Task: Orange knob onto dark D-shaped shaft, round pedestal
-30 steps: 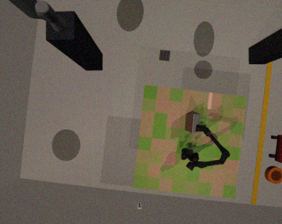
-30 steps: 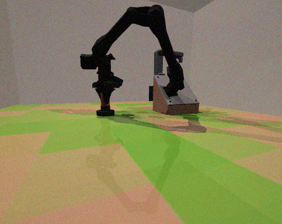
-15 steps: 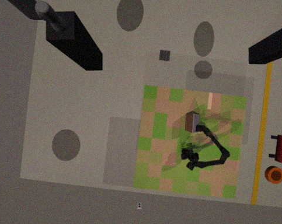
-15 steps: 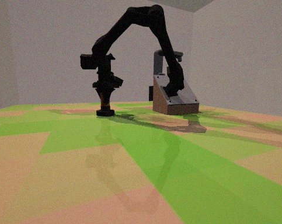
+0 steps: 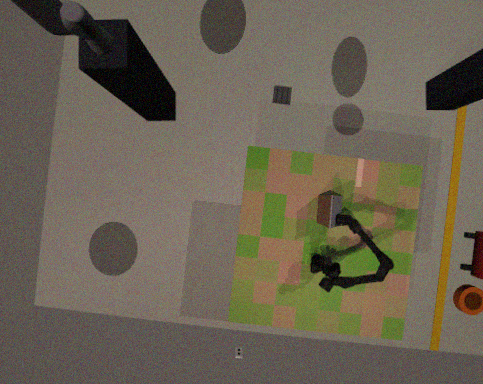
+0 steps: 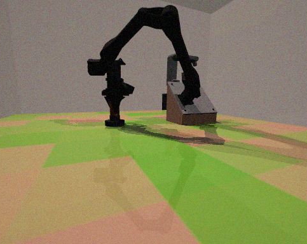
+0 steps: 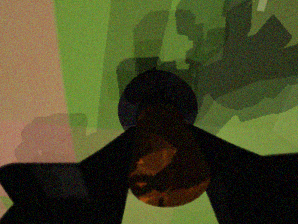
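Observation:
The orange knob [image 6: 113, 112] [image 7: 155, 162] stands upright between the fingers of my gripper [image 6: 114, 111] [image 7: 161, 130], which is shut on it. Its top face is partly in shadow in the wrist view. The round dark pedestal [image 6: 114, 122] [image 7: 188, 95] is directly under the knob and fingertips. The knob's lower end overlaps the pedestal in the wrist view. Knob and pedestal are close together or touching; I cannot tell if any gap remains. The shaft and the knob's hole are hidden. In the top view the arm hides the knob and pedestal.
A sloped box [image 5: 327, 210] [image 6: 198, 119] with a grey top stands by the arm's base. A grey bent post [image 6: 171, 68] rises behind it. The green and tan checkered surface [image 5: 273, 215] [image 6: 95, 197] carries dark shadows of the arm.

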Tool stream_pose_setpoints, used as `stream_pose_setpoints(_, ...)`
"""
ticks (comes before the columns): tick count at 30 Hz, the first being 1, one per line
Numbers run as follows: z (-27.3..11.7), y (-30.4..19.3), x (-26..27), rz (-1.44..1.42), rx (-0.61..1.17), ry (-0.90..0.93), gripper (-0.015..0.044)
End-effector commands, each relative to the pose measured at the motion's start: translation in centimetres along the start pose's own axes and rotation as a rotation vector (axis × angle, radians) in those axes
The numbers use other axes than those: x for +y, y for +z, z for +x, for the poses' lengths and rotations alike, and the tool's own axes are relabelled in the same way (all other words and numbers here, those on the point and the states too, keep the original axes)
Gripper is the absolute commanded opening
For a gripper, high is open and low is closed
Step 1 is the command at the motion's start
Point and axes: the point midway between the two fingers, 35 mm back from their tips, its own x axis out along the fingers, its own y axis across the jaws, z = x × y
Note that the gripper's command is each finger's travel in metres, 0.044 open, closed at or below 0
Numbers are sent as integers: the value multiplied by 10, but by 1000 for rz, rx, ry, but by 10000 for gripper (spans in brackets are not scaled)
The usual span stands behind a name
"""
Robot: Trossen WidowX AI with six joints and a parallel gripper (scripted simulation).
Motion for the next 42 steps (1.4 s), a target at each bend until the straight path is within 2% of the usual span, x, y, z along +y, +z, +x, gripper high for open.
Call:
stream_pose_setpoints(1,0,3,5,54,-11,13,0)
stream_pose_setpoints(23,0,3,5,-55,-12,12,0)
stream_pose_setpoints(39,0,0,0,-29,-1,-1,0)
stream_pose_setpoints(42,0,0,0,-29,-1,-1,79)
